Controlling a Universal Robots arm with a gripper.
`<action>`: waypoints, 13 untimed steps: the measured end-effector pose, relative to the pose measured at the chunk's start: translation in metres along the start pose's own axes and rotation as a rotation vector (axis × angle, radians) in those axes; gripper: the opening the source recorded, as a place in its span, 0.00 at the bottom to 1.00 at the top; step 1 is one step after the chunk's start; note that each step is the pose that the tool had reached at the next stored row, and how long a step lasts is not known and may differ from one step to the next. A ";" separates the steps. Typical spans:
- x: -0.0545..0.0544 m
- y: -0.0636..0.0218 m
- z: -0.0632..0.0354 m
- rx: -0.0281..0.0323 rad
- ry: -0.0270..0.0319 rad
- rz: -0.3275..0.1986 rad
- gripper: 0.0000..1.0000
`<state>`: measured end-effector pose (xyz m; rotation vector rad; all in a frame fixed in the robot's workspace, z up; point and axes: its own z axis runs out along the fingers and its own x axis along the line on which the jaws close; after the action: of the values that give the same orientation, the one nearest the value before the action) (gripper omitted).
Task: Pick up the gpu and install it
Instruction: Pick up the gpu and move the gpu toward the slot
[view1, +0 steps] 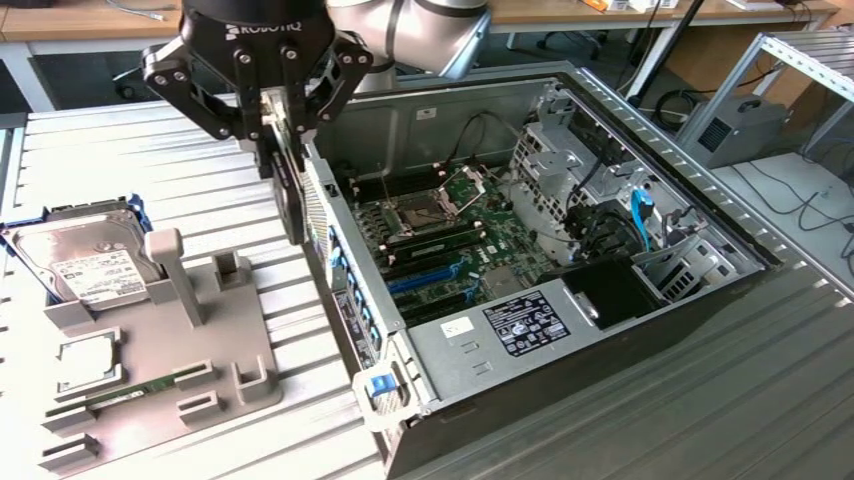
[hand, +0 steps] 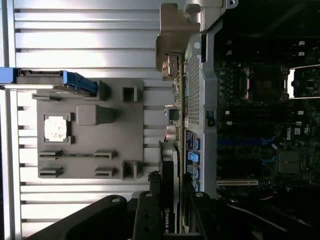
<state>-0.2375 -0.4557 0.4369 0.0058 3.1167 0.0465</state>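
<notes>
Your gripper (view1: 278, 132) pinches the gpu (view1: 288, 205) edge-on – it hangs just above the open computer case (view1: 447, 345) rear wall

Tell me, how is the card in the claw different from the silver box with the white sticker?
The gpu hangs on edge, gripped by the claw; the hard drive sits in the gray stand. The gpu looks dark and thin; the hard drive is silver with a white label. Both are outside the computer case.
</notes>
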 end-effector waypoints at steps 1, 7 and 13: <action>-0.003 0.0005 0.0000 0.0000 0.0000 0.000 0.27; -0.014 0.0024 0.0002 0.0000 0.0000 0.000 0.27; -0.022 0.0043 0.0004 0.0001 0.0001 0.000 0.27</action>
<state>-0.2149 -0.4514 0.4372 0.0057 3.1168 0.0464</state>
